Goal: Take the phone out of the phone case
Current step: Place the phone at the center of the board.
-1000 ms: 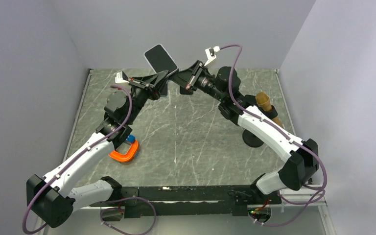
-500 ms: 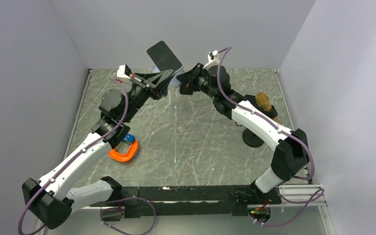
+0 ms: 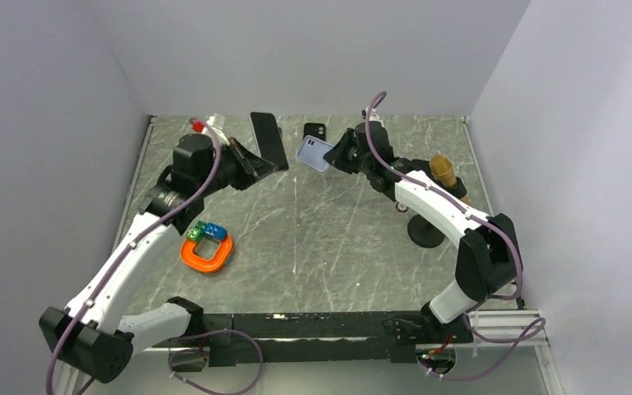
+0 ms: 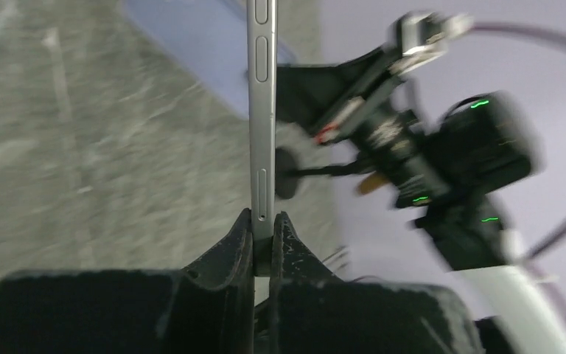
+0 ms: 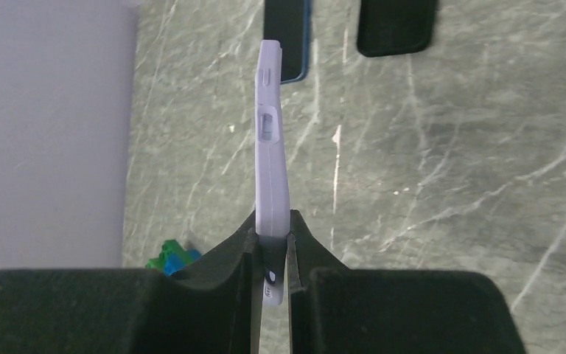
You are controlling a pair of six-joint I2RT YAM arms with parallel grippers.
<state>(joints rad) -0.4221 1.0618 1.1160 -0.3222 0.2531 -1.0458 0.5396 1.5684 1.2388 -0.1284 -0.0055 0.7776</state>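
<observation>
The top external camera sits high above and behind the arm bases (image 3: pixel 313 327), looking down and forward over the whole marble table (image 3: pixel 296 247). The left wrist camera rides close behind the left gripper (image 4: pixel 264 225), sighting along the edge of the pinched phone (image 4: pixel 262 110) toward the right arm (image 4: pixel 442 147), also seen from overhead. The right wrist camera looks steeply down past the right gripper (image 5: pixel 271 232) and its clamped phone case (image 5: pixel 271 162) at the tabletop; the green-blue blocks (image 5: pixel 169 257) at its lower left show overhead too
</observation>
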